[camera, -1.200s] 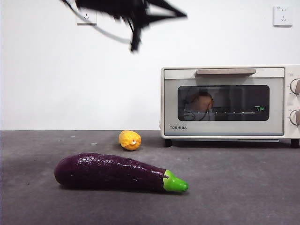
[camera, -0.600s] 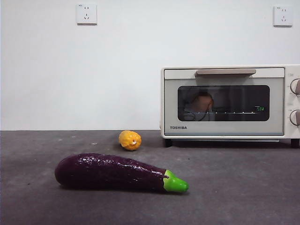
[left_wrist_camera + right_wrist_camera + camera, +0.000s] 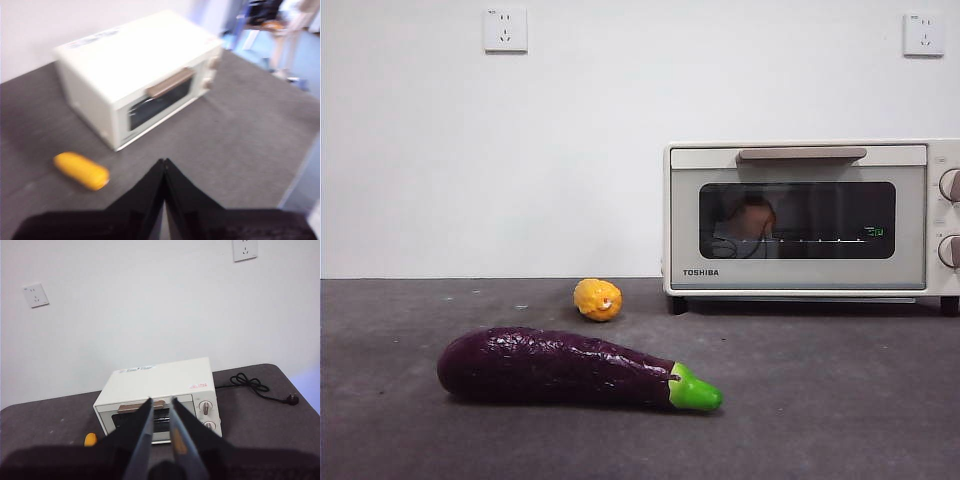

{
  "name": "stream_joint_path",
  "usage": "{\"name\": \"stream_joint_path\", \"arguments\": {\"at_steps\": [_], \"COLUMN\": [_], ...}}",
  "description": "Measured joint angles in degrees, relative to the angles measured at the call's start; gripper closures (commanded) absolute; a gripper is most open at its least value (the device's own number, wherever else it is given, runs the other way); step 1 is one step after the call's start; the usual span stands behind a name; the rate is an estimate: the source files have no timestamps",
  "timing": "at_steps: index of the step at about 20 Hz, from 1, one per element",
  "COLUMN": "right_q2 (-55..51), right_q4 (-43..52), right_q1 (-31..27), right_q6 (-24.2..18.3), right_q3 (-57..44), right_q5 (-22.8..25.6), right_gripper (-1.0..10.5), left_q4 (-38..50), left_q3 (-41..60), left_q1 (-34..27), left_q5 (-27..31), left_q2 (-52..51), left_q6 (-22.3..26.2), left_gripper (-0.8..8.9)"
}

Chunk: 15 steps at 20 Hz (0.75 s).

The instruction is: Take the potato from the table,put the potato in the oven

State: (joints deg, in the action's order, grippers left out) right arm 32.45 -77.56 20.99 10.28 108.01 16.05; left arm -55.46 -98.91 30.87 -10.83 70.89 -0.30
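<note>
We see the dark grey table [image 3: 840, 400]. On it rest the oven [image 3: 800, 215], a purple eggplant [image 3: 560, 368] and a yellow lump [image 3: 597, 299].

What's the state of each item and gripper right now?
oven: door shut, standing on the table.
potato: inside the oven, seen through the window.
yellow lump: on the table, left of the oven.
eggplant: lying on its side, nearest the front camera.
left gripper: shut, empty, raised above the table.
right gripper: slightly open, empty, raised, facing the oven.

The oven [image 3: 800, 220] door reads "TOSHIBA" (lower left corner).
</note>
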Motion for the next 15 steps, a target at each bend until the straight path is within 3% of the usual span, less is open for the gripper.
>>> {"name": "stream_joint_path", "arguments": {"at_steps": [6,15], "right_q2": [0.0,0.0], "right_q4": [0.0,0.0], "right_q1": [0.0,0.0], "right_q6": [0.0,0.0], "right_q3": [0.0,0.0], "right_q5": [0.0,0.0], "right_gripper": [8.8,8.8], "left_q4": [-6.4,-11.6], "left_q3": [0.0,0.0], "left_q1": [4.4,8.0], "left_q5": [15.4,16.7], "left_q2": [-4.1,-6.1], "left_q6": [-4.0,-4.9], "left_gripper": [8.18,8.18]}}
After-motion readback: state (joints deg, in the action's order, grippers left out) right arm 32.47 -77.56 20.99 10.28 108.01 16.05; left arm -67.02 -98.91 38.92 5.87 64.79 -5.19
